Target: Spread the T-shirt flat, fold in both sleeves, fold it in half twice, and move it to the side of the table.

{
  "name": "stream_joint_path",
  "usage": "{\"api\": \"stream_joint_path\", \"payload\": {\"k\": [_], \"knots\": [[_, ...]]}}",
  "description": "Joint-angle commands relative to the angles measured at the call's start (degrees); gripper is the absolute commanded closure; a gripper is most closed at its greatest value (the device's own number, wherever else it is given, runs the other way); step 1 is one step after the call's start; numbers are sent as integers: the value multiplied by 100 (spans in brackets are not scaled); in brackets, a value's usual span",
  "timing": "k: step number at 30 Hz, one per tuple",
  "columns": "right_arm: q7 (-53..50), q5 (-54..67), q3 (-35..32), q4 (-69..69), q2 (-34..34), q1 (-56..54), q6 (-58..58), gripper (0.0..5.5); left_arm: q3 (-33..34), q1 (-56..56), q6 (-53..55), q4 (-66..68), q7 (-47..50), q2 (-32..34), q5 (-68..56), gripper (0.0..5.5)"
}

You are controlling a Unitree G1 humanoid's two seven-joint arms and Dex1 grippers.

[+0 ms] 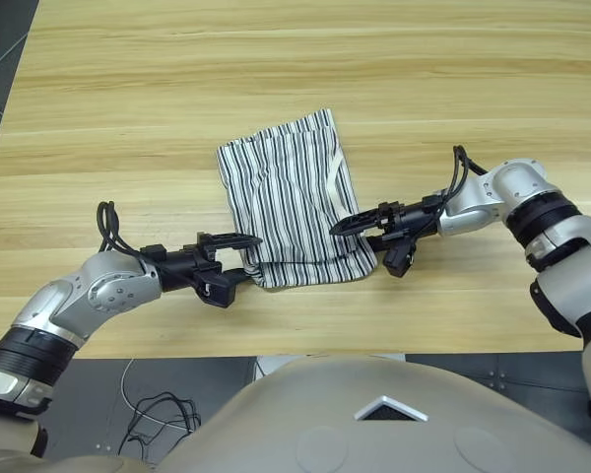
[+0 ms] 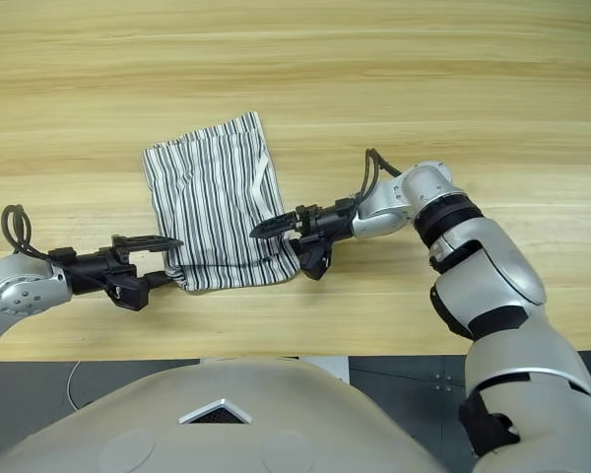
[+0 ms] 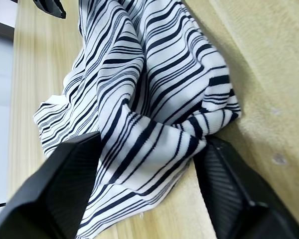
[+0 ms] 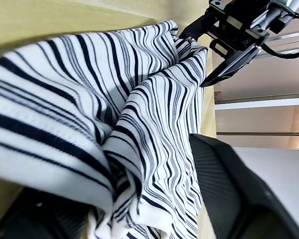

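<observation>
T-shirt [image 1: 291, 202] lies around the middle of the table [image 1: 473, 79], toward the near edge. It is already folded into a narrow striped packet that runs near to far and is tilted a bit.

The left gripper [image 1: 253, 258] sits at the packet's near left corner. Its pincer is wide, with one finger [image 3: 70, 169] on each side of a bunched corner of cloth. The cloth touches both fingers, but we don't read it as clamped.

The right gripper [image 1: 362, 246] is at the near right corner. It is also wide, with a finger [image 4: 224, 184] beside the stacked striped layers and the cloth edge sitting in the gap.

**Handling:**
- We judge the shirt to be light, soft knit with no stiffness at all. It sags and wrinkles, and the layers slide over each other easily.
- It isn't fragile, so a firm pinch is fine.
- A smooth wood top likely gives little friction, so the packet may drag or skew if only one side pulls.

**Where to hold:**
- We'd take both near corners and catch all the layers in each pinch, not just the top one.
- The left corner is already rumpled, so we expect a messy edge there unless the grip goes deeper onto the flat part.
- We'd lift both sides evenly and keep the cloth taut between the grippers for the next fold.
</observation>
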Motion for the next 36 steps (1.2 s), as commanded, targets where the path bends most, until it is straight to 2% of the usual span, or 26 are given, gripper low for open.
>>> {"api": "stream_joint_path", "payload": {"k": [1, 11, 14, 17, 18, 20, 21, 23, 25, 27, 29, 32, 36], "knots": [[373, -465, 566, 288, -139, 236, 220, 312, -76, 118, 139, 229, -341, -27, 323, 299], [612, 56, 723, 195, -103, 218, -27, 512, -10, 165, 173, -131, -607, -86, 163, 467], [976, 515, 656, 65, -81, 265, -202, 540, 24, 193, 231, -373, -715, -117, 132, 508], [1504, 1271, 583, 31, -77, 289, -397, 540, 60, 226, 311, -584, -832, -141, 116, 519], [1724, 1627, 584, 95, -69, 284, -446, 540, 82, 248, 385, -672, -891, -140, 109, 519], [2629, 3250, 908, 96, -184, 269, -309, 540, 220, 329, 1145, -1258, -1352, -18, -607, 520], [3264, 4188, 1128, -160, -339, 320, 4, 540, 289, 371, 1613, -1605, -1667, 90, -1115, 520], [5084, 6272, 1392, -1293, -863, 543, 1418, 540, 457, 347, 2604, -2395, -2410, 500, -2348, 520], [6570, 7786, 1292, -2268, -1241, 714, 2875, 540, 616, 193, 3196, -2781, -2912, 740, -3091, 520], [7665, 8759, 1034, -2889, -1522, 783, 4122, 540, 733, 87, 3427, -2892, -3261, 857, -3475, 520], [8327, 9380, 787, -3335, -1700, 843, 5019, 540, 830, 150, 3510, -2970, -3482, 950, -3669, 520], [8808, 9649, 504, -3747, -1856, 976, 5652, 540, 897, 366, 3517, -2975, -3709, 1075, -3658, 520], [9519, 10270, -69, -4690, -2189, 1263, 7085, 540, 1049, 551, 3528, -3036, -4046, 1165, -3687, 520]]}}
